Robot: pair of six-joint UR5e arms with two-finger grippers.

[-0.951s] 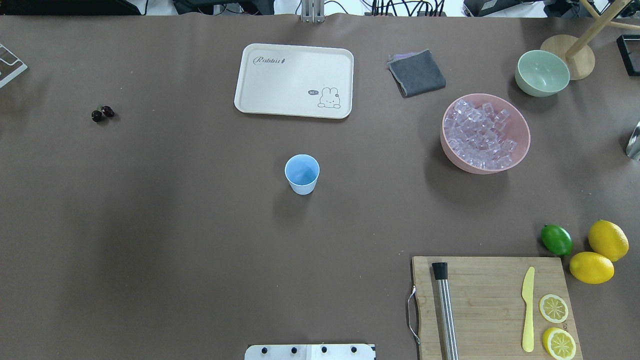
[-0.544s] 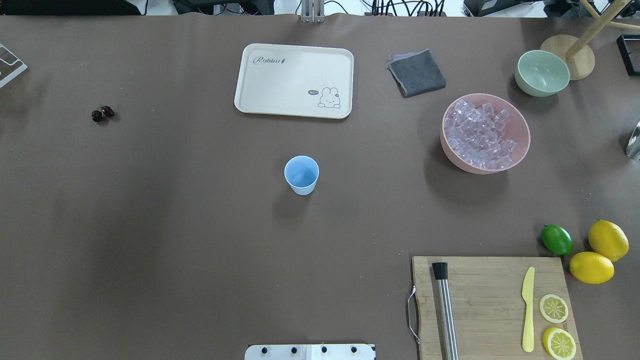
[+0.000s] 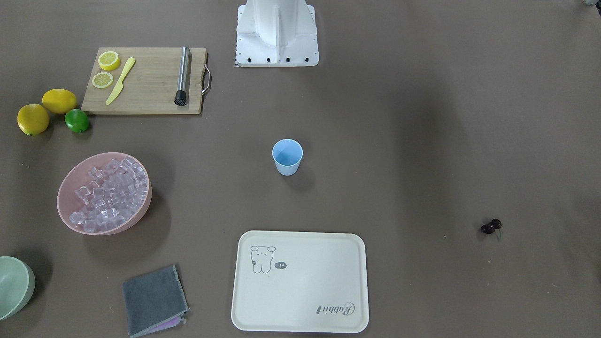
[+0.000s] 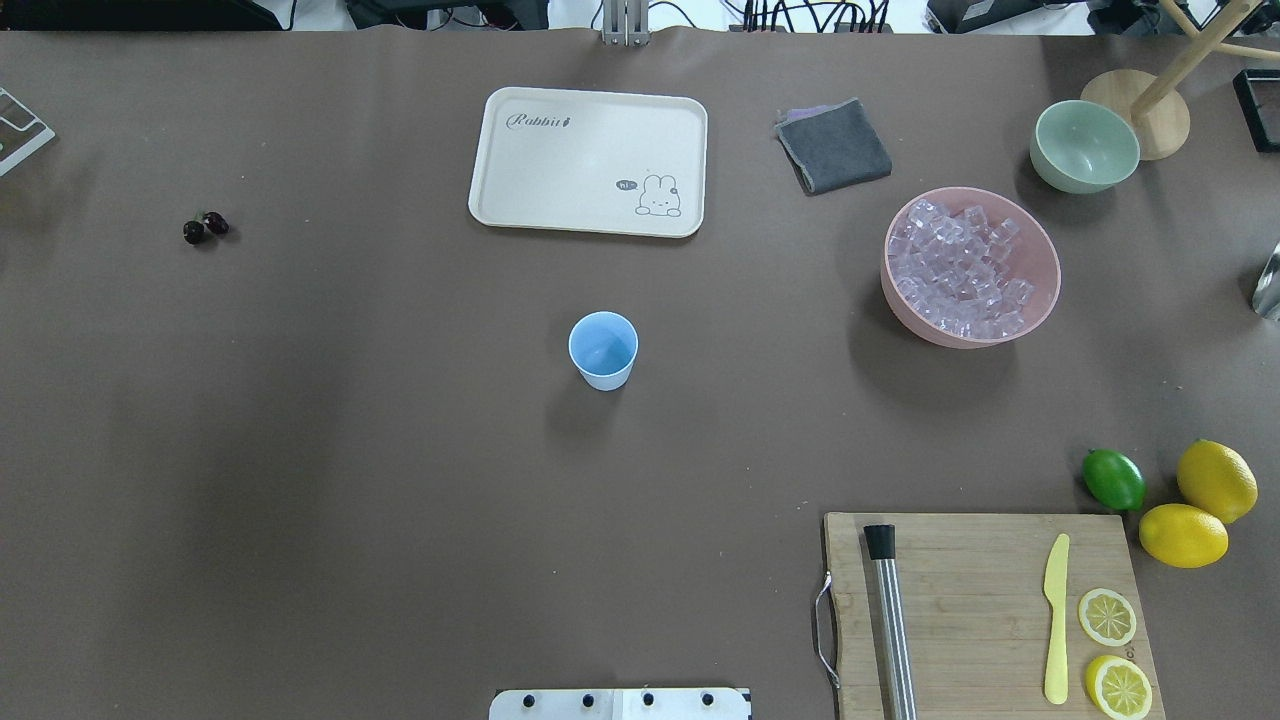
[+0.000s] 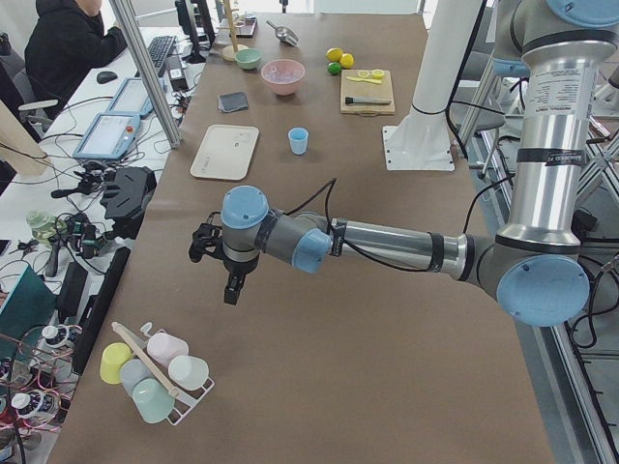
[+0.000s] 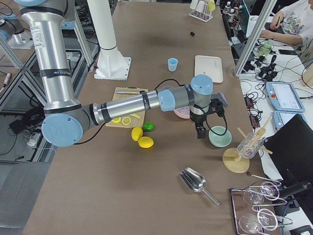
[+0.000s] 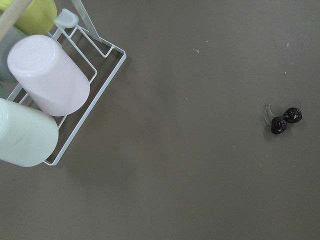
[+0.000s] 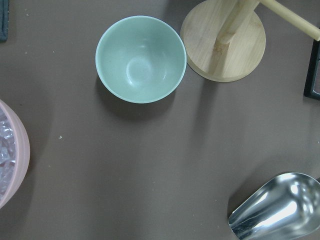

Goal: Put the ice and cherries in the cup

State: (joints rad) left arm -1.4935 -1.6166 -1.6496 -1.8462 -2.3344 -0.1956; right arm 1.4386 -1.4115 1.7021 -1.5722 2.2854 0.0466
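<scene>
The light-blue cup stands upright and empty mid-table; it also shows in the front view. The ice fills a pink bowl to the cup's right. The cherries lie far left on the table and show in the left wrist view. My left gripper hangs above the table's left end, near the cherries. My right gripper hangs between the pink bowl and the pale green bowl. Neither gripper's fingers show in the wrist views, so I cannot tell whether they are open or shut.
A cream tray and a grey cloth lie at the far side. A cutting board bears a muddler, knife and lemon slices; a lime and lemons are beside it. A metal scoop, wooden stand and cup rack are at the ends.
</scene>
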